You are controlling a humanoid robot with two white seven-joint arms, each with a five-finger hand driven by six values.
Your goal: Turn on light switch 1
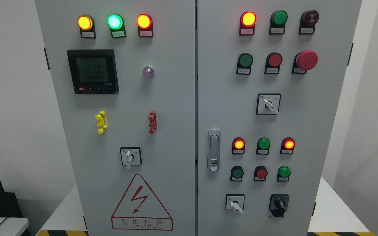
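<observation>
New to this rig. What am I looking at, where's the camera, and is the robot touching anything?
This is one view from the camera on the humanoid robot's head, facing a grey two-door electrical cabinet. Neither hand is in the picture, so nothing is held or touched. The left door carries three lit lamps, a digital meter, a rotary switch and a red warning triangle. The right door carries more lamps and buttons, a red mushroom stop button, a door handle and three more rotary switches. I cannot tell which is switch 1.

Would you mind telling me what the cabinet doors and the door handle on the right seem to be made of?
Cabinet doors: probably painted sheet metal, going by the flat, matte light-grey face. Door handle: seemingly metal or chromed plastic, silvery with a soft sheen; which one is unclear.
</observation>
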